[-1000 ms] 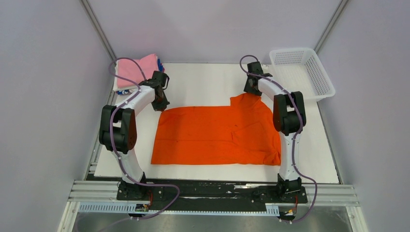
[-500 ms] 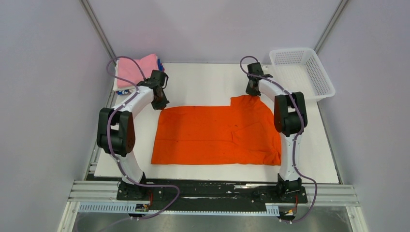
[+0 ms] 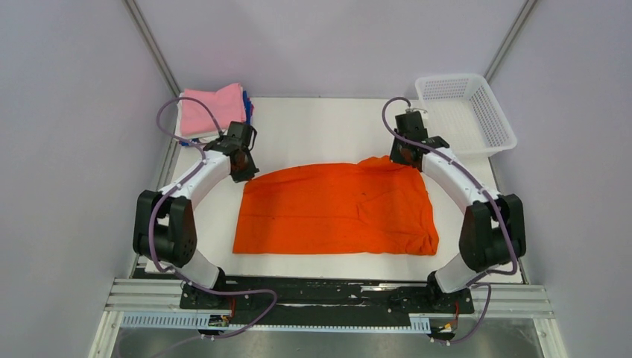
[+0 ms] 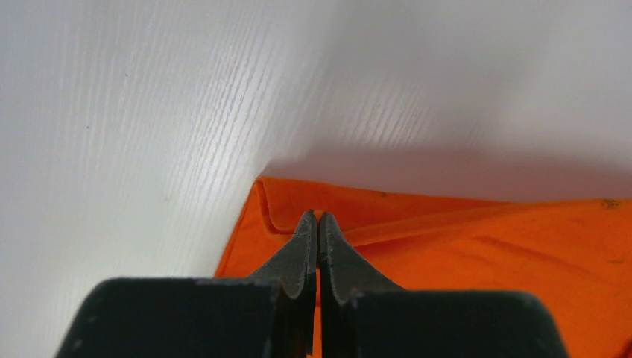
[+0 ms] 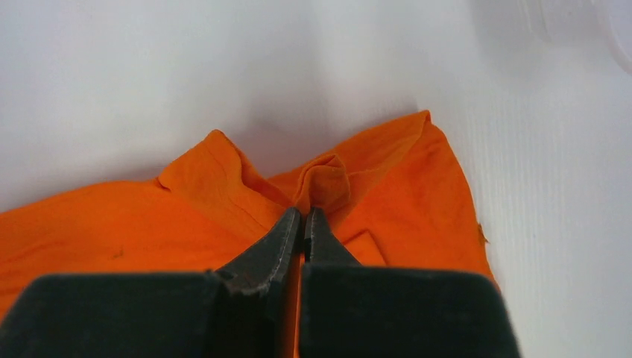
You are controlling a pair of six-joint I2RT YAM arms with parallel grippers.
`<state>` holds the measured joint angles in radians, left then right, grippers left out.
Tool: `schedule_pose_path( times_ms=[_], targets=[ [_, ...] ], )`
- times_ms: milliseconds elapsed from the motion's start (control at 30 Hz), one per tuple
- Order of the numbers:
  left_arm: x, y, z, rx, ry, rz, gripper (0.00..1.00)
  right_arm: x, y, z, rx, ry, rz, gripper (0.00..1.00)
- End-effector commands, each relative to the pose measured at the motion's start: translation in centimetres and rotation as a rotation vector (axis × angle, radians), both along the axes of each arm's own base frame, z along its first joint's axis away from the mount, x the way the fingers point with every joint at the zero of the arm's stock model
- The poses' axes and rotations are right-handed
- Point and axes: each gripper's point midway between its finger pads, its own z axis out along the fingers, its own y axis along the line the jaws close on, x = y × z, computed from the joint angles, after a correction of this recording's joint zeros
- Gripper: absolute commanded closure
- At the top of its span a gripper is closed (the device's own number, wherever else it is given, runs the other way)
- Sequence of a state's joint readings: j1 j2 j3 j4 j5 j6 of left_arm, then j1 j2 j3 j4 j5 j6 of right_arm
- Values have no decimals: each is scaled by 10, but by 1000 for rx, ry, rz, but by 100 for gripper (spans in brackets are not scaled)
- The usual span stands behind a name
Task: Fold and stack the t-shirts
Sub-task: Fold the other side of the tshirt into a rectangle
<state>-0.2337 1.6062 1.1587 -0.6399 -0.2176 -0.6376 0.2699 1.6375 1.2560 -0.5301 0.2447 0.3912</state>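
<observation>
orange t-shirt (image 3: pixel 335 212) (far corners pinched)

Tally: four t-shirts, one basket, two arms, one table.
One orange t-shirt (image 3: pixel 335 209) lies between the left gripper (image 4: pixel 318 218) and the right gripper (image 5: pixel 302 214). Three folded ones sit piled just beyond the left gripper: a pink t-shirt (image 3: pixel 211 108) over a white t-shirt (image 3: pixel 186 137) and a blue t-shirt (image 3: pixel 248 107). One mesh basket (image 3: pixel 451 77) stands beyond the right gripper, to its outer side. Two grippers, one per arm, over one table (image 3: pixel 313 130).
</observation>
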Motion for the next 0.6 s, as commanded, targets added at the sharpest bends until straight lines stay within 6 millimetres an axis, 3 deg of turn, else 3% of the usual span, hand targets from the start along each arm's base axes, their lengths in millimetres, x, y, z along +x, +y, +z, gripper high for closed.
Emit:
schedule_pose_path(
  times_ms=[0, 233, 433, 500, 567],
  targets=[
    [-7, -1, 21, -11, -87, -16, 100, -47, 0, 5, 1, 38, 32, 100],
    [-41, 14, 21, 29, -74, 16, 100, -126, -7, 3, -7, 181, 29, 100],
    [-68, 14, 6, -7, -46, 40, 100, -184, -3, -4, 77, 346, -22, 100],
    [-76, 15, -2, -18, -30, 60, 100, -200, -1, -15, 105, 419, -55, 98],
    [-84, 17, -12, -21, -1, 83, 93, -220, -1, -31, 111, 519, -92, 95]
  ],
)
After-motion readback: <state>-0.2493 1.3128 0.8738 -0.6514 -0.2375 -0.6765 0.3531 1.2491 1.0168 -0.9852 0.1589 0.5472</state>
